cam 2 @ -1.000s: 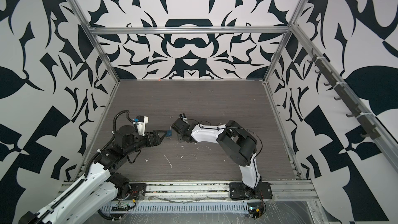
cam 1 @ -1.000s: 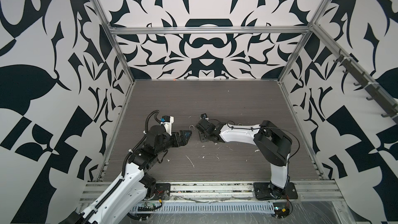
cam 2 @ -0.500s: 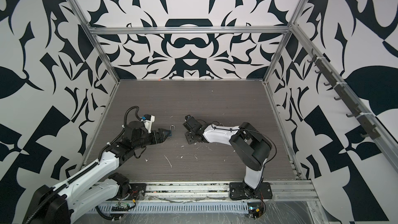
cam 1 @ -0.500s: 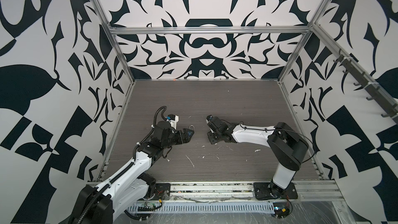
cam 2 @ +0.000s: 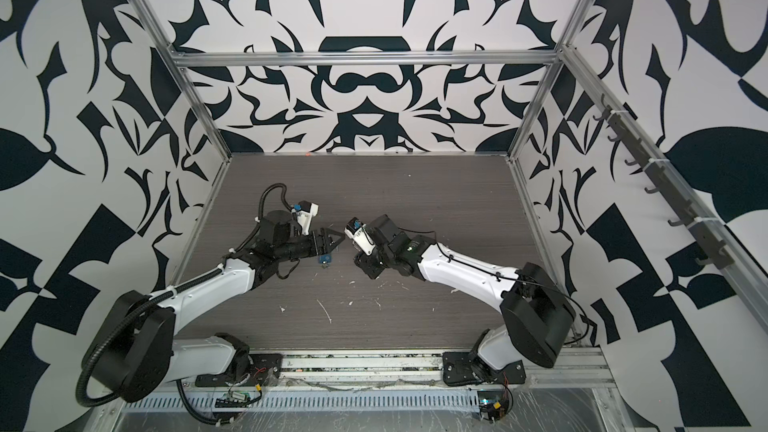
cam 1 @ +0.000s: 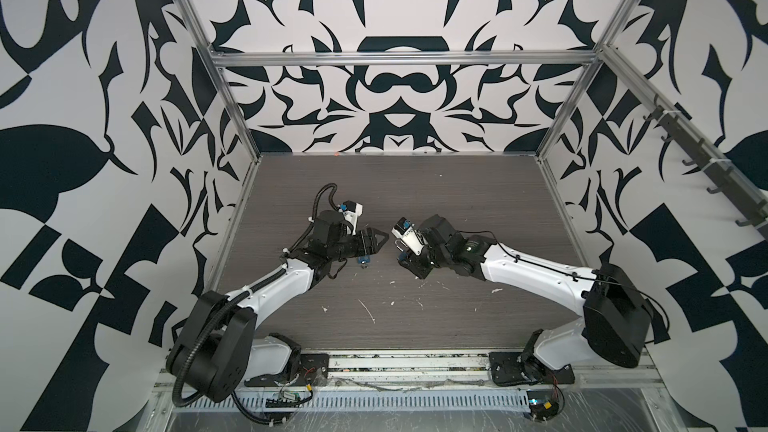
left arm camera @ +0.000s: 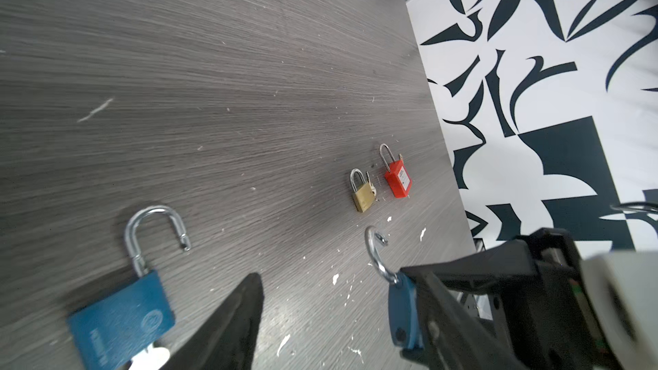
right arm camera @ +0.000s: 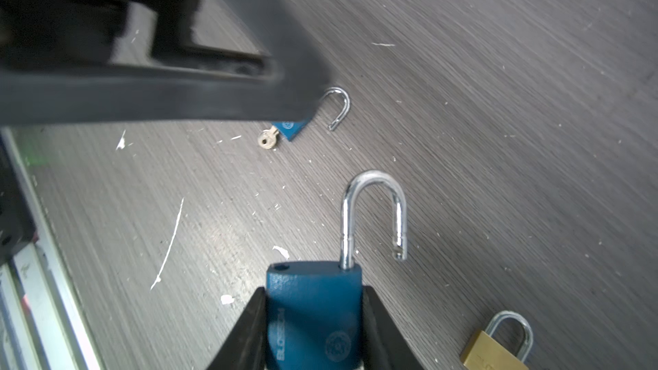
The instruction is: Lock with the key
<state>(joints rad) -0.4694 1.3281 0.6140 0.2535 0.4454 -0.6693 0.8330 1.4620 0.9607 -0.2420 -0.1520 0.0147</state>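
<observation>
While right gripper is clamping blue metal padlock, left gripper is hanging spread, empty; swivel silver shackle over its hole.

Robot lab cell: aluminium frame, black-and-white patterned walls.

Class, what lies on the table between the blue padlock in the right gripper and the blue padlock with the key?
Between held padlock and keyed padlock: only fleck-marked bare table, in the right wrist view.
</observation>
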